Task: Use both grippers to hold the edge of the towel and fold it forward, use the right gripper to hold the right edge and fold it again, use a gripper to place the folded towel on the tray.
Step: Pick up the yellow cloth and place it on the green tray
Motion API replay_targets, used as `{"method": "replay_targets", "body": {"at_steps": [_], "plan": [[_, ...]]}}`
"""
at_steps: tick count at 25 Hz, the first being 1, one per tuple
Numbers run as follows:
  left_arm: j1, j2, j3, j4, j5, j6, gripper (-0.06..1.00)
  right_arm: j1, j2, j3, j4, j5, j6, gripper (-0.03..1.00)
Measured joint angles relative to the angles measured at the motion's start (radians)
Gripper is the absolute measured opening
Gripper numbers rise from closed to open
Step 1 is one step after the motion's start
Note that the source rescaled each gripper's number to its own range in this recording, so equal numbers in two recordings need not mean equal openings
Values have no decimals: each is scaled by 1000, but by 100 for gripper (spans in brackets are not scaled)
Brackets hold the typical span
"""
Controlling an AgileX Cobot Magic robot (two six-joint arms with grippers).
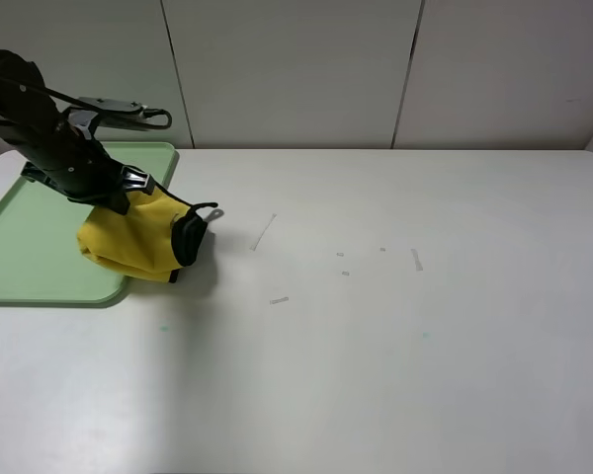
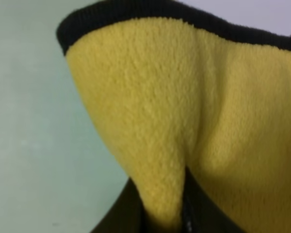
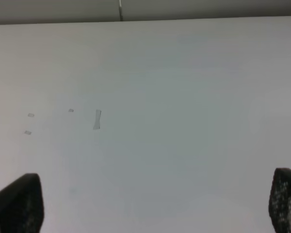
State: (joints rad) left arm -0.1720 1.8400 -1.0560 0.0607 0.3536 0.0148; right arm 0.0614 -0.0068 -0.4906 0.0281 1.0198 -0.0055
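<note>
Exterior high view: your left gripper (image 1: 128, 193) is clamping the towel (image 1: 138, 237) over the tray (image 1: 20, 257) rim; releasing here risks it spilling off.

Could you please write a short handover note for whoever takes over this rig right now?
Left end effector: shut on the towel, holding the bunched, folded cloth at the tray's right rim.
Right end effector: open, holding nothing, over bare table; not visible in the exterior high view.
Tray: at the table's left side.
Towel: partly over the tray, partly over the table, black edge showing.
Done: folding, it appears.
Left: move the towel fully over the tray, release, withdraw.
</note>
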Motion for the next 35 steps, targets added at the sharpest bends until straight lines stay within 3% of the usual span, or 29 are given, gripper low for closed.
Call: {"method": "replay_targets", "body": {"at_steps": [7,16,30,32,33,34,35], "plan": [[109,0,0,8,0,40,9,0,0,0,0,0,0,100],[204,0,0,145,-1,41,9,0,0,0,0,0,0,100],[218,0,0,154,8,41,11,0,0,0,0,0,0,100],[218,0,1,154,11,41,21,0,0,0,0,0,0,100],[218,0,1,154,17,41,32,0,0,0,0,0,0,100],[218,0,1,154,19,41,59,0,0,0,0,0,0,100],[218,0,1,154,20,41,75,0,0,0,0,0,0,100]]}}
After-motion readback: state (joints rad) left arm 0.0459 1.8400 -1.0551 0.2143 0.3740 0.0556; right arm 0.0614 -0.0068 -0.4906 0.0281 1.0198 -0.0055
